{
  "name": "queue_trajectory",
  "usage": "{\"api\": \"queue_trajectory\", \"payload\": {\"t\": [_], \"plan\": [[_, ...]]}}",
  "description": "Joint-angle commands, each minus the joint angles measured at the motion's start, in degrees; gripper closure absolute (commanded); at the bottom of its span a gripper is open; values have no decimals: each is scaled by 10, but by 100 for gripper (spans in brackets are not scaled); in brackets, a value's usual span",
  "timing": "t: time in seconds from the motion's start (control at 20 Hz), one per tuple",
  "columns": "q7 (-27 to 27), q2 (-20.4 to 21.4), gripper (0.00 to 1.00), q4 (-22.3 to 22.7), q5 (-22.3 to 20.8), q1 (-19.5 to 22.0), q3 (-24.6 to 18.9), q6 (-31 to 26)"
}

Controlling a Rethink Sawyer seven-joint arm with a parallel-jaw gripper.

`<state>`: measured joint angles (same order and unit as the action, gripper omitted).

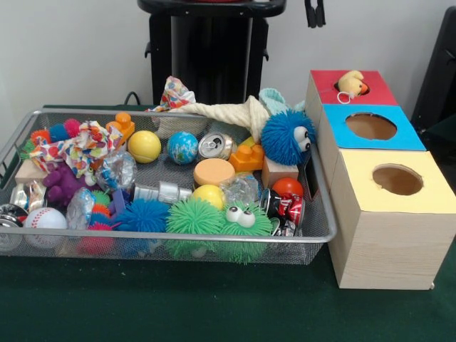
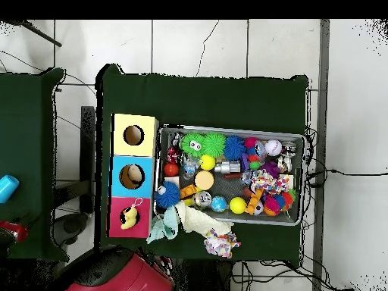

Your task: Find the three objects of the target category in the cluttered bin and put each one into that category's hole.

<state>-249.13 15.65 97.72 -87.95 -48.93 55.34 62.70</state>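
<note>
1. The hole [image 1: 354, 87] with the red panel tops the wooden box farthest from the front camera, at the end of a row of three; a small yellow plush toy [image 1: 350, 83] with a white ring sits in it, partly sunk.
2. Next in the row come the blue-panelled hole [image 1: 370, 126] and the yellow-panelled hole [image 1: 397, 179], both showing dark openings.
3. The bin [image 1: 214, 239] stands just beside the boxes, crammed with clutter: a blue fuzzy creature [image 1: 286, 137], green spiky balls [image 1: 194, 216], a yellow ball [image 1: 144, 146], a globe ball [image 1: 182, 147], crushed cans [image 1: 216, 146], a baseball [image 1: 45, 218] and orange blocks [image 1: 246, 157].
4. A cream cloth [image 1: 224, 111] and patterned fabric [image 1: 172, 93] drape over the bin's far rim.
5. Everything rests on a dark green table [image 1: 178, 306]; a pale wall stands behind, tiled floor around.
6. The gripper [image 1: 314, 13] shows only as dark tips at the front view's top edge, well above and apart from the red-panelled hole; its jaws are closed.
</note>
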Motion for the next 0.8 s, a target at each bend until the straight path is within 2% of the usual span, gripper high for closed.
{"api": "queue_trajectory", "payload": {"t": [0.05, 0.8], "plan": [[-214, -1, 100, -43, 61, 9, -60, 5], [-214, -4, 100, -59, 71, 14, -61, -4]]}}
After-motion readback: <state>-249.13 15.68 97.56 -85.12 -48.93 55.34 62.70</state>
